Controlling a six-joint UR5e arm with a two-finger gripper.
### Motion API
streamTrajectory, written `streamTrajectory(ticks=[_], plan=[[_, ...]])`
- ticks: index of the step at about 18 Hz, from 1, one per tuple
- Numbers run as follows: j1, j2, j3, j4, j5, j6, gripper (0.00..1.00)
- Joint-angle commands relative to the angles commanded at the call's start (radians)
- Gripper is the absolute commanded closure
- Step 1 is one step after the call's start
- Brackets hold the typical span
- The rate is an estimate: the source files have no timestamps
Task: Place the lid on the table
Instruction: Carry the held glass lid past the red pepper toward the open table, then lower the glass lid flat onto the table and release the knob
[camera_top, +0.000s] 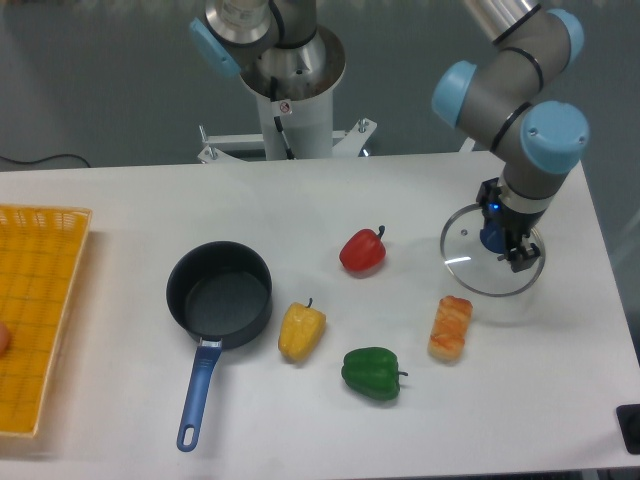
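Note:
The lid (470, 262), a round glass disc with a thin silver rim and a small blue knob (490, 239), is level at the right side of the white table (400, 430). I cannot tell if it touches the tabletop or is clear of it; my gripper holds it by the knob. My gripper (518, 256) points straight down over the lid's centre, with its dark fingers closed at the knob, partly hiding it. The dark saucepan (220, 295) with the blue handle stands uncovered at the centre left, far from the lid.
A red pepper (362, 250) lies left of the lid. A bread-like piece (450, 327) lies just in front of it. A yellow pepper (301, 332) and a green pepper (373, 373) lie by the pan. A yellow woven tray (35, 315) sits at the left edge.

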Motion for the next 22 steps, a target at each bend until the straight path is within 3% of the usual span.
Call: streamTrajectory(ticks=[11, 22], plan=[[0.012, -0.098, 0.028, 0.098, 0.002, 0.008, 0.39], [0.043, -0.138, 0.046, 0.107, 0.0, 0.038, 0.39]])
